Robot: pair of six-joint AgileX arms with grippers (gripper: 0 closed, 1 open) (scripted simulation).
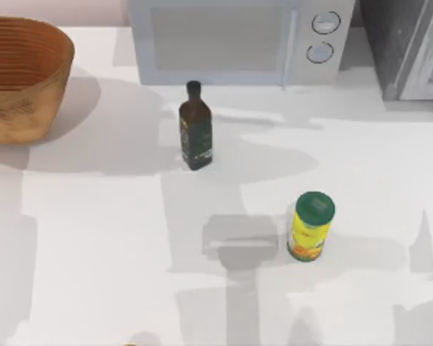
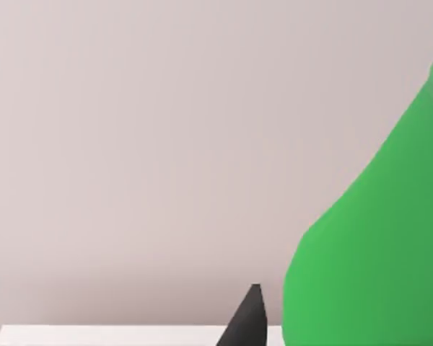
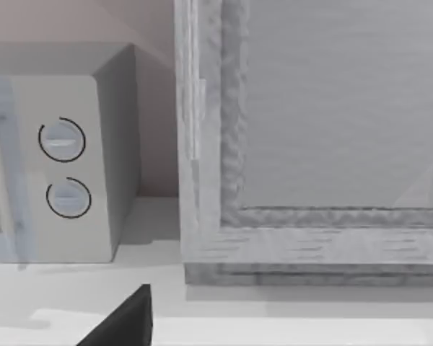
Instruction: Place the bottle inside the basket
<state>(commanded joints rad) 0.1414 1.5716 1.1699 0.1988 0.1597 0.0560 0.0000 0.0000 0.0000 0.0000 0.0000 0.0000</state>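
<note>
The bright green bottle (image 2: pixel 375 252) looms close in the left wrist view, raised against the pale wall above the table's far edge. My left gripper (image 2: pixel 310 331) is shut on it, with one dark fingertip (image 2: pixel 249 321) showing beside the bottle's body. The tan-orange wicker basket (image 1: pixel 22 79) stands at the table's far left corner in the top view. Off to the right, a dark fingertip (image 3: pixel 126 321) of my parked right gripper points toward the microwave and cabinet.
A dark brown glass bottle (image 1: pixel 195 128) stands mid-table in front of the white microwave (image 1: pixel 238 40). A yellow can with a green lid (image 1: pixel 310 227) stands right of centre. A grey cabinet (image 1: pixel 408 47) fills the far right corner.
</note>
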